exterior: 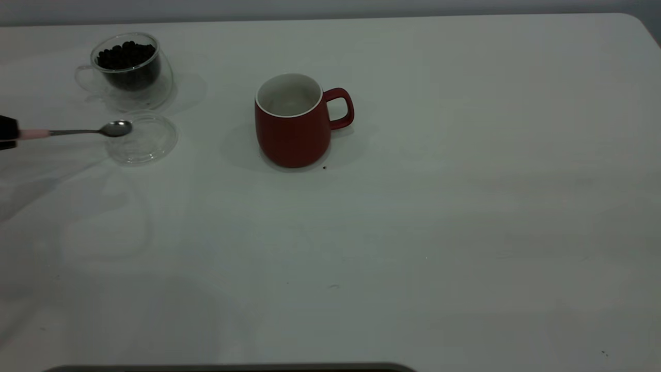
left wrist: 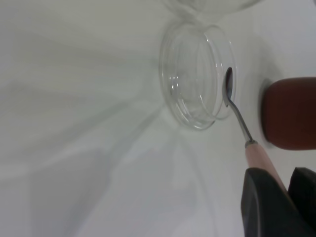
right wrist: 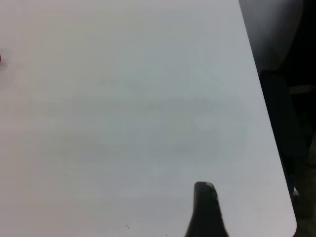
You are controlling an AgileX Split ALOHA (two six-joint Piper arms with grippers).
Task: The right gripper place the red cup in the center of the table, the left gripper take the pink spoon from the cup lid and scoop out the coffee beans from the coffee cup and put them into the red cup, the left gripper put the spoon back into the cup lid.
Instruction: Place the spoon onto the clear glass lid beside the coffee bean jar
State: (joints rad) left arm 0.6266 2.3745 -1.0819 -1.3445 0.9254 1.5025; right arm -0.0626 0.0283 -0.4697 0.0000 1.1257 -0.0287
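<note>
- Step in hand, as I judge it: left gripper has the spoon and is either lifting it off the lid or setting it back; these frames cannot say which.
- Left gripper state: fingers closed on the pink handle end. It sits at the left table edge in the exterior view, mostly out of frame.
- Spoon: roughly level, bowl over the lid's rim on the gripper side. Touching the rim or just above it, cannot tell. Bowl looks empty.
- Red cup: upright near table centre, handle away from the left arm. Inside looks empty of beans, though the bottom is not fully seen.
- Coffee cup: just behind the lid, holding a heap of beans.
- If scooping is next: raise the spoon clear of the lid rim, keep the bowl level, go over the coffee cup wall, not through it, and dip at a shallow angle.
- Risk: the grip is far out on the handle, so the spoon may pivot under load.
- Right gripper: off at the right table edge, well apart from everything; only one finger shows, but the gripper is open.
</note>
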